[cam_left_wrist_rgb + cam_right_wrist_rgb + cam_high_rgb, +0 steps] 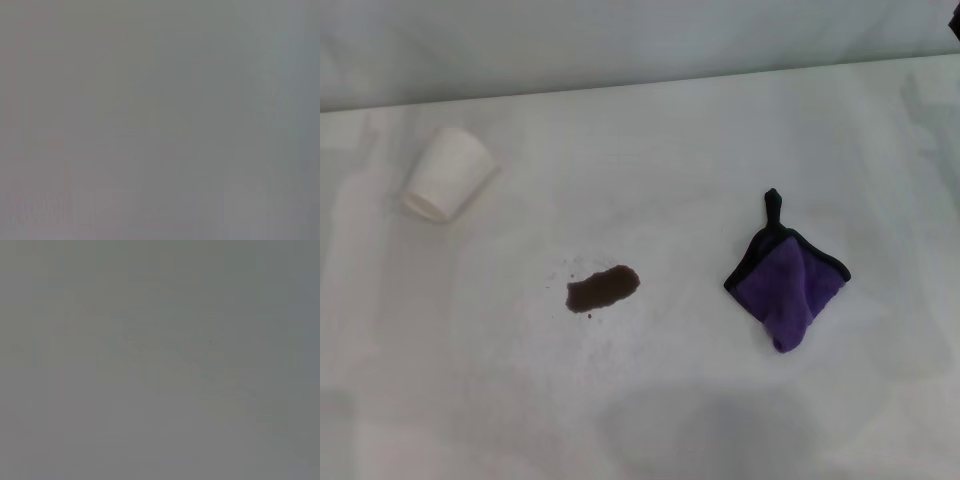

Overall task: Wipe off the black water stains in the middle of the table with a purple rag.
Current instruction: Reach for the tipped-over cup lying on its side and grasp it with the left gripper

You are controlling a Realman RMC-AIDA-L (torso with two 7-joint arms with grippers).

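purple rag (787,285) lies crumpled, loop tab pointing away from the robot. black water stains (603,288) lie between it and a tipped paper cup (446,174). neither gripper is in view, both jaws are open, but their places relative to them cannot be told

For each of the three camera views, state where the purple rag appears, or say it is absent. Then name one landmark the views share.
Head view: the purple rag lies crumpled on the table, right of centre, apart from the black water stains to its left.
Left wrist view: not in it; only a plain grey field shows.
Right wrist view: not in it; the same plain grey field.
Shared landmark: none can be made out, so the wrist views cannot be matched to the head view.
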